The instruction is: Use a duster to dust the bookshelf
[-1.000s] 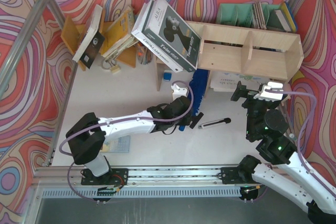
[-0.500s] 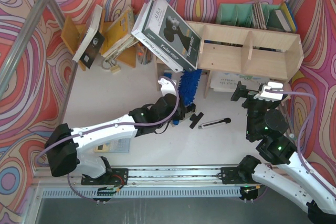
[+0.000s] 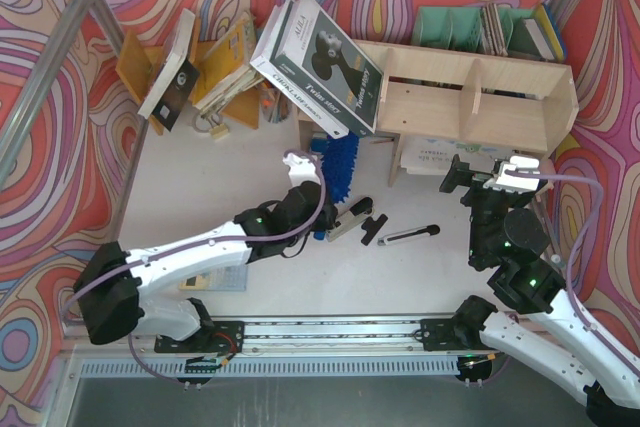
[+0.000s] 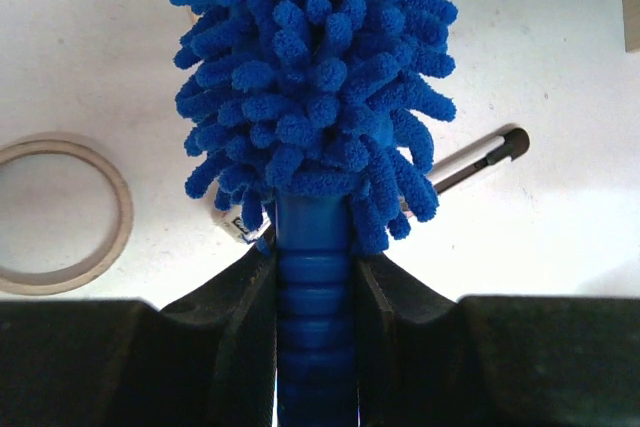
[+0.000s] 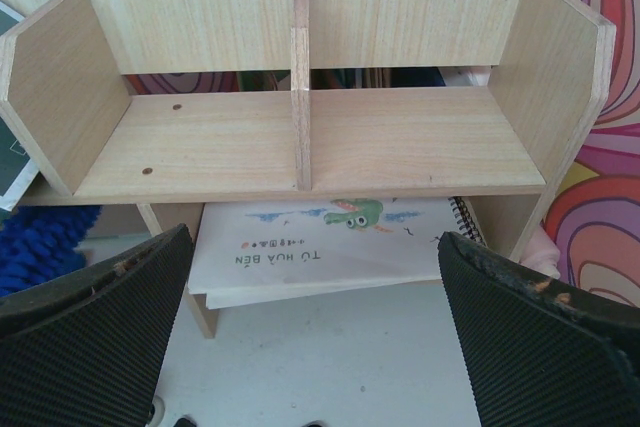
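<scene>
The bookshelf (image 3: 470, 97) is a low pale plywood unit at the back right. It fills the right wrist view (image 5: 300, 137), showing two open compartments. My left gripper (image 3: 322, 219) is shut on the duster's ribbed blue handle (image 4: 313, 287). The fluffy blue duster head (image 3: 338, 167) points away from me, over the table by the shelf's left part. It fills the left wrist view (image 4: 310, 77), and its tip shows in the right wrist view (image 5: 40, 242). My right gripper (image 3: 490, 175) is open and empty (image 5: 310, 347), held in front of the shelf.
A large book (image 3: 320, 52) leans on the shelf's left end. An orange-brown rack of tilted books (image 3: 200, 67) stands at the back left. A spiral notebook (image 5: 340, 237) lies under the shelf. A silver rod with a black clip (image 3: 405, 235) and a wooden ring (image 4: 60, 212) lie on the table.
My left arm has swung left with the duster, carrying the head a little way along the shelf's left part. The right arm has not moved.
</scene>
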`<state>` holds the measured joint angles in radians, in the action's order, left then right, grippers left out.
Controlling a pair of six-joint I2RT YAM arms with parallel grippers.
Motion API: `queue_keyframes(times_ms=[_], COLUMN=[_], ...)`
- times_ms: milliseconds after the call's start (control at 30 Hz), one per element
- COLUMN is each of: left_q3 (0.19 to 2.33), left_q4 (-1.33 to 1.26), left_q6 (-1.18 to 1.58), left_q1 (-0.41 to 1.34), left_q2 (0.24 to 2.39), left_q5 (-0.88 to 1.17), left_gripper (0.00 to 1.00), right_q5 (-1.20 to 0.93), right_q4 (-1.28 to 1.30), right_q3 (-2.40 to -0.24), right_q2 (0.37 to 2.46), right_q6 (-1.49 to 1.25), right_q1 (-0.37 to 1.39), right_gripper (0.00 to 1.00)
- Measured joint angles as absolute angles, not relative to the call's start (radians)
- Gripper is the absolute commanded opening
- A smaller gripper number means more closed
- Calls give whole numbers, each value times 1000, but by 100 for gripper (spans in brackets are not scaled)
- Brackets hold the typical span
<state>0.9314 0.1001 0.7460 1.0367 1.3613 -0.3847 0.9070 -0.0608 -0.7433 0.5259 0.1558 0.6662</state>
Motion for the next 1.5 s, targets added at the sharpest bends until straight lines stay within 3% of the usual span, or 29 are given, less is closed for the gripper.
queue_keyframes(times_ms=[467,1067,1500], left_q3=[834,796,812], left_q4=[222,508,699], left_q6=[712,712,736], left_q1=[962,962,960], left_q2=[1077,757,642], left_q5=[-478,-421,-320], left_gripper=[0,0,0], right_q5=[907,907,916], right_q4=[-58,-46,-39], right_q3=[-743,-744,-747], right_q2=[526,537,545], right_q6=[152,149,149], right_q1=[666,666,666], right_gripper=[99,99,99])
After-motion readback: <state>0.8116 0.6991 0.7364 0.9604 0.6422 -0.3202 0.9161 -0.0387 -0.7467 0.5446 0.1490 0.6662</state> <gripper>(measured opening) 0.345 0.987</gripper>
